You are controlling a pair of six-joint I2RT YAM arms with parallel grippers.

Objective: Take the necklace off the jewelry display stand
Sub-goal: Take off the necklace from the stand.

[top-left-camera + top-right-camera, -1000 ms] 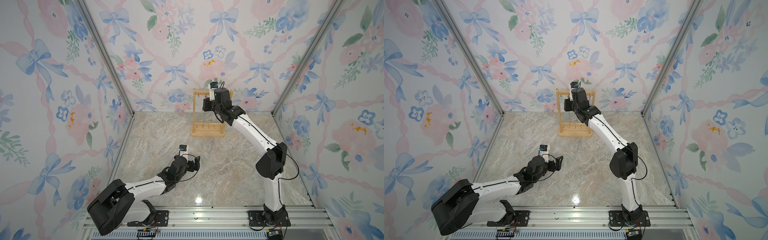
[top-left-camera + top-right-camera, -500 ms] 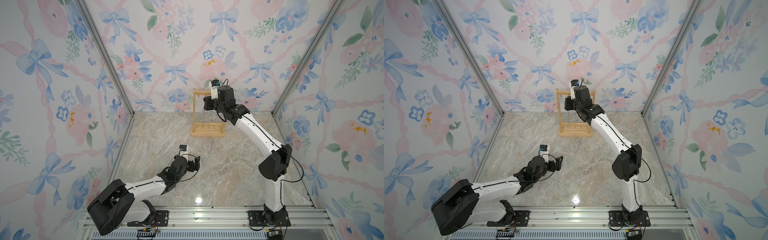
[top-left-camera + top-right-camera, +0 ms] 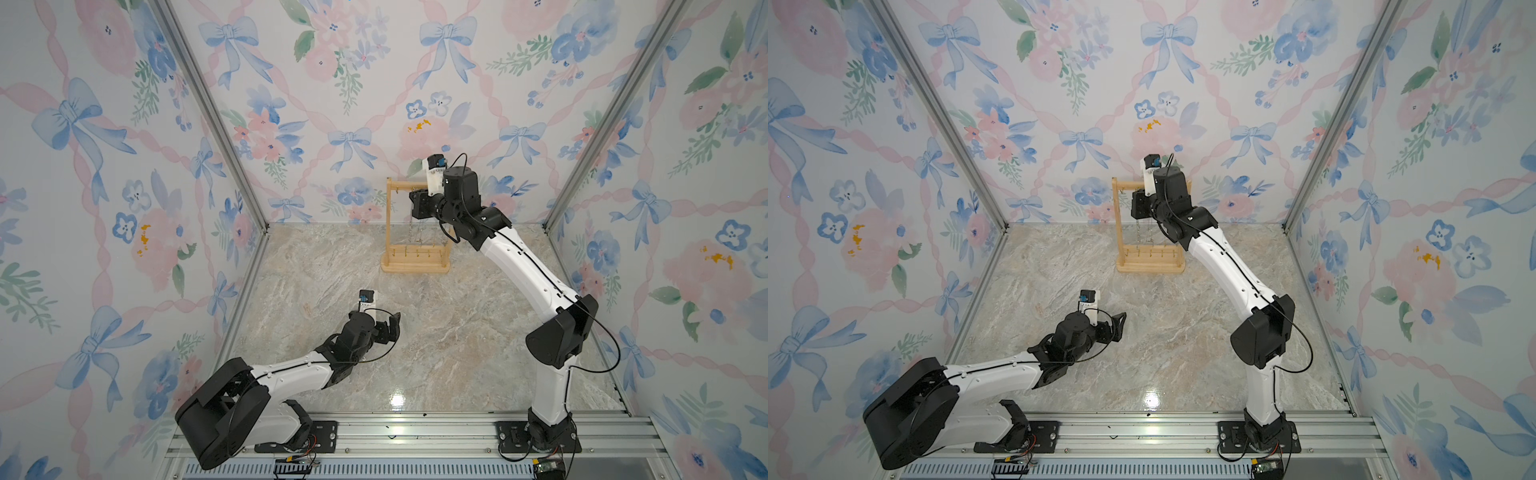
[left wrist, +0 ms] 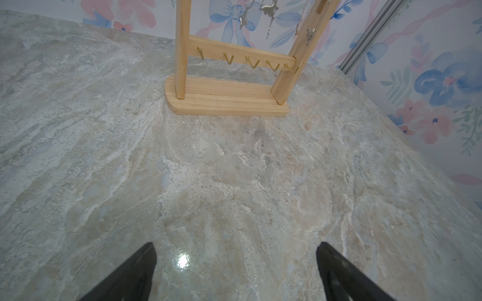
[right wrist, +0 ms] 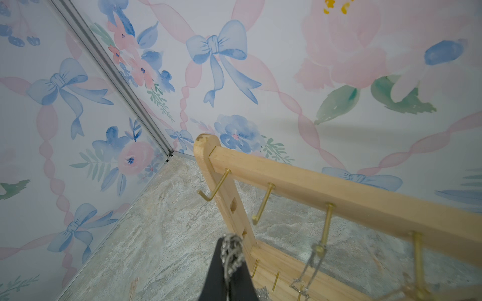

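Right wrist view: right gripper clamps the necklace, apparently off the hooks but not yet clear of the stand; left gripper gapes idle.

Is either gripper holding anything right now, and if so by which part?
The right gripper pinches the silver necklace by a bunched stretch of its chain, near the top of the stand. The left gripper is open, holding nothing.

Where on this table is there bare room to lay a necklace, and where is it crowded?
Bare: the marble table between the jewelry display stand and the open left gripper, and from the stand to either side wall. Crowded: the stand's top bar, where the right gripper pinches a necklace among hooks.
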